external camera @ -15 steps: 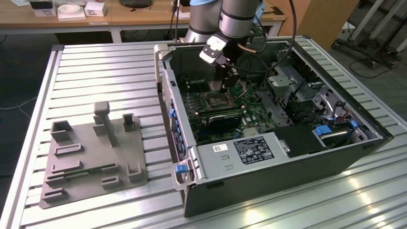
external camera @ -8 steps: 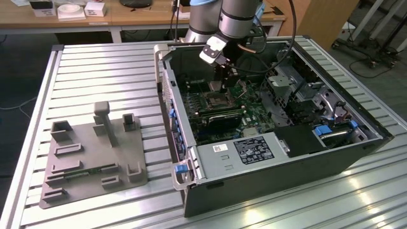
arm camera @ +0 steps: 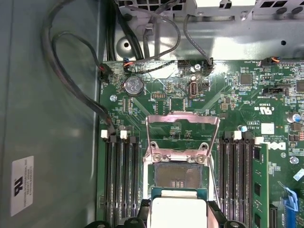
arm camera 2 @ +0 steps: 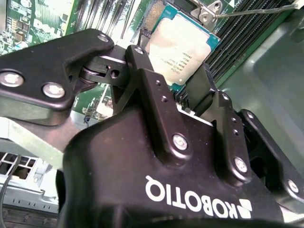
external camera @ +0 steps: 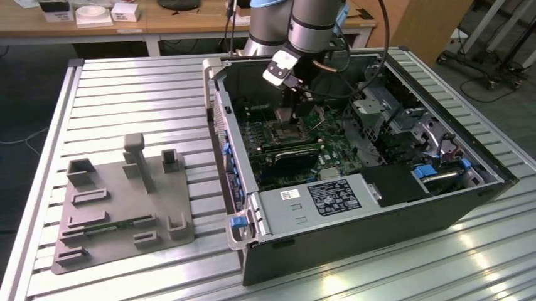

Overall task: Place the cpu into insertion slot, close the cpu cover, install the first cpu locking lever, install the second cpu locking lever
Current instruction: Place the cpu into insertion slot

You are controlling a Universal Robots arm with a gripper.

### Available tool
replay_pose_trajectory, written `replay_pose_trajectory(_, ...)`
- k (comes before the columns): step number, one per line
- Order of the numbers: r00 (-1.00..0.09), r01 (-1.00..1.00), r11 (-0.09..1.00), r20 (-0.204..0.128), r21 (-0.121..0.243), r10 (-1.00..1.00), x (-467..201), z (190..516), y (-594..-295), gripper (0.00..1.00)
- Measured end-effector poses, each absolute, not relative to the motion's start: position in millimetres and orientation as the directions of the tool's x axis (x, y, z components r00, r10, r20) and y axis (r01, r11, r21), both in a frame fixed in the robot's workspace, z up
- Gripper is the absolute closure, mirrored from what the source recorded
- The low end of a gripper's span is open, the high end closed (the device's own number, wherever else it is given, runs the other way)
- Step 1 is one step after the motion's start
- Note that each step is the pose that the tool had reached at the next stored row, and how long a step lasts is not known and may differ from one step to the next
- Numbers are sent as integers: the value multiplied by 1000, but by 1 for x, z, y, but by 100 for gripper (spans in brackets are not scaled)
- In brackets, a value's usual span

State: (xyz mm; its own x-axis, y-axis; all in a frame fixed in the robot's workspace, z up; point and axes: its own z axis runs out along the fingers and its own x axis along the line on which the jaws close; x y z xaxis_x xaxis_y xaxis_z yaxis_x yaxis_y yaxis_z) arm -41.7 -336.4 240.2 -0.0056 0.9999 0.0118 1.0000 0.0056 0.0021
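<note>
Grey fixture tray [external camera: 117, 200] lies on the slatted table [external camera: 125, 81] at the exterior view's left, and beside it the arm [external camera: 310, 25] reaches down into the open computer case [external camera: 352, 188]. Gripper [arm camera: 178, 216] is part open on the cpu [arm camera 2: 183, 45], holding it over the insertion slot [arm camera: 178, 176] mid-motherboard [arm camera: 247, 95], and the cpu cover [arm camera: 183, 135] stands hinged up off the socket.
</note>
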Motion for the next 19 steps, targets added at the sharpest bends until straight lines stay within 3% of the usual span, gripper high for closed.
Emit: replay_pose_trajectory(19, -5, 1000, 5, 12, 3, 1000, -39, 218, -336, 46)
